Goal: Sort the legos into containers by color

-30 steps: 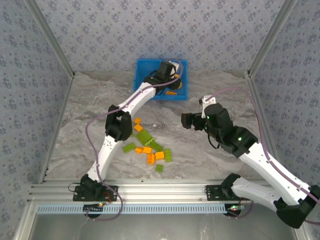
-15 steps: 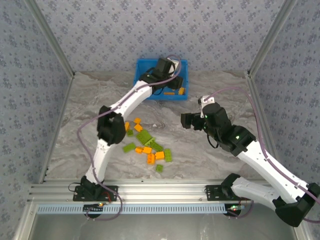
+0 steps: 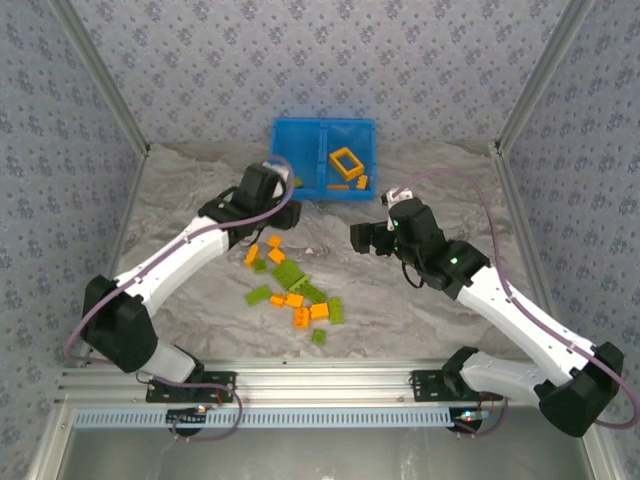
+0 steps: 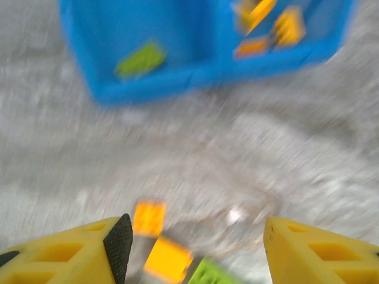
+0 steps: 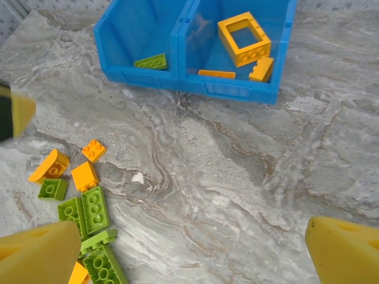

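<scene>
My left end effector [image 4: 195, 236] is spread and empty over loose legos [image 4: 150, 218] near the bin [image 4: 155, 90]; my right end effector [image 5: 192, 244] is spread too.

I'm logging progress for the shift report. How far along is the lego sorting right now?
Early. Done: one green brick lies in the left compartment of the blue bin; the orange frame and two small orange bricks lie in the right. In hand: nothing; the left end effector and right end effector are both open and empty. Left: the mixed pile of orange and green bricks on the table.
</scene>
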Tool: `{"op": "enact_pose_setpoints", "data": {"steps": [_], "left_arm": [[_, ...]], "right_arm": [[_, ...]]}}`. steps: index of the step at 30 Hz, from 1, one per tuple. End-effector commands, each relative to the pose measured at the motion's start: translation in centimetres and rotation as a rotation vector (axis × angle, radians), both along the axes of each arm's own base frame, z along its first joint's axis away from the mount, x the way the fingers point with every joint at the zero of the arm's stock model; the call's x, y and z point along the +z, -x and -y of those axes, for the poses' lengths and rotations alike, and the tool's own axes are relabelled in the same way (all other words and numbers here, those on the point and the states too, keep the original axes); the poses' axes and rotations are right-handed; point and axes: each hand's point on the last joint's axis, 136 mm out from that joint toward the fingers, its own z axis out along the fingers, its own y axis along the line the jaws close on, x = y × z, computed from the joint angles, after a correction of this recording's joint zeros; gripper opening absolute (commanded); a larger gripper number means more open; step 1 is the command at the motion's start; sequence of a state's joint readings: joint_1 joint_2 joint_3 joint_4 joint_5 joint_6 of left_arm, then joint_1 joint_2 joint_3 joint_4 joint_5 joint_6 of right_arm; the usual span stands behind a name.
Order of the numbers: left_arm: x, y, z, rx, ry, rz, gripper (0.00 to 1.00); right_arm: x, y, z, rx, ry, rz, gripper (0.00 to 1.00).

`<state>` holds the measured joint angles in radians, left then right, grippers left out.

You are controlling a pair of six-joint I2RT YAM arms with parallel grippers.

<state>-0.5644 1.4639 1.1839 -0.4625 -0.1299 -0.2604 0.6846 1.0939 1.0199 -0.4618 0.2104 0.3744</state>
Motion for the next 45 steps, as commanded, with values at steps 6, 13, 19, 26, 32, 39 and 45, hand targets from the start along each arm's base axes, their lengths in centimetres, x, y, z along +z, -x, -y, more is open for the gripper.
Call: {"op": "enact_pose_setpoints", "data": {"steps": [6, 13, 19, 26, 32, 39, 45], "left_arm": [[-10.4, 4.4, -6.9, 0.171, -0.024, -0.319, 0.62], [-13.3, 3.2, -7.6, 0.194, -0.015, -0.363, 0.60], [-14.8, 1.6, -7.2, 0.193, 0.005, -0.350, 0.55], [-16.5, 0.5, -6.9, 0.196, 0.002, -0.354, 0.45], [-14.6, 0.6, -6.3, 0.191, 0.045, -0.330, 0.23], [-3.6, 0.1, -0.9, 0.071, 0.179, -0.108, 0.21], [3.9, -3.5, 7.5, -0.073, 0.214, 0.099, 0.21]], "right_arm": [[0.6, -0.8, -2.3, 0.047, -0.070, -0.024, 1.00], [-0.3, -0.4, -1.6, 0.022, -0.059, -0.048, 1.00], [-0.7, -0.4, -1.4, 0.012, -0.055, -0.056, 1.00], [-0.7, -0.7, -1.8, 0.017, -0.055, -0.057, 1.00], [-0.7, -0.7, -1.7, 0.017, -0.049, -0.057, 1.00], [-0.4, -0.9, -1.5, 0.001, -0.054, -0.040, 1.00], [0.6, -0.8, 0.7, -0.090, -0.076, 0.033, 1.00]]}}
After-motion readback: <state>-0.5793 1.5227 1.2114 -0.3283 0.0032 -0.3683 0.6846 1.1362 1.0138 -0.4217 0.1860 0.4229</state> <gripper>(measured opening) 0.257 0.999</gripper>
